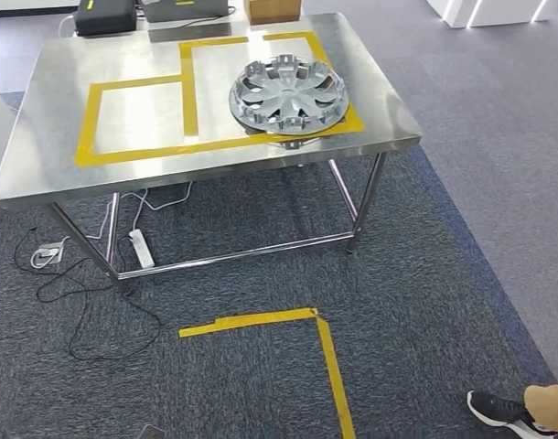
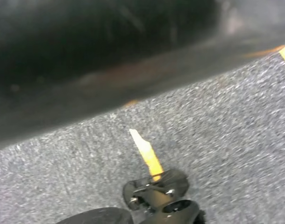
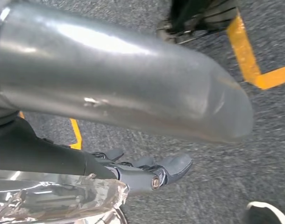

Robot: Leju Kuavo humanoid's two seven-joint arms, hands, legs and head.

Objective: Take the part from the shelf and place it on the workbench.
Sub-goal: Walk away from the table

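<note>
The left hand (image 2: 159,196) was cut off, grip unclear; the right hand (image 3: 152,170) hung empty, fingers extended, well apart from the part (image 1: 288,94) on the desk (image 1: 48,146).

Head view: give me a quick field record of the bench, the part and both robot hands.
bench: steel table with yellow tape boxes
part: silver hubcap lying flat on the bench, overlapping the near tape line of the right box
left robot hand: hanging over carpet, holds nothing
right robot hand: hanging over carpet, fingers straight, holds nothing
floor: yellow tape corner, a person's shoe
</note>
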